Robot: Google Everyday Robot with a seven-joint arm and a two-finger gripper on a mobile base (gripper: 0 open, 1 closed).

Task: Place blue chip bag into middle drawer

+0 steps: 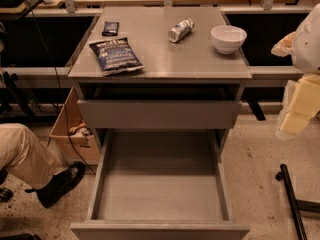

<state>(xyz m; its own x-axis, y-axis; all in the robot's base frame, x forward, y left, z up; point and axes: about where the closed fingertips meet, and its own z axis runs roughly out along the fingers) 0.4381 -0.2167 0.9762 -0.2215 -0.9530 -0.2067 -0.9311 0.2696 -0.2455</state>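
Observation:
The blue chip bag (116, 55) lies flat on the front left of the grey cabinet top (200, 64), its white lettering facing up. The middle drawer (160, 184) is pulled wide open below, and its flat bottom holds nothing. My gripper (299, 109) shows as pale yellowish parts at the right edge of the camera view. It hangs beside the cabinet, well to the right of the bag and above the floor, and holds nothing that I can see.
On the cabinet top stand a small black rectangular object (110, 28), a crushed silver can (180, 30) and a white bowl (228, 38). A drawer with a flat shut front (159, 114) sits above the open one. A person's leg and shoe (55, 181) and a cardboard box (75, 134) are at the left. A black pole (292, 199) lies on the floor at the right.

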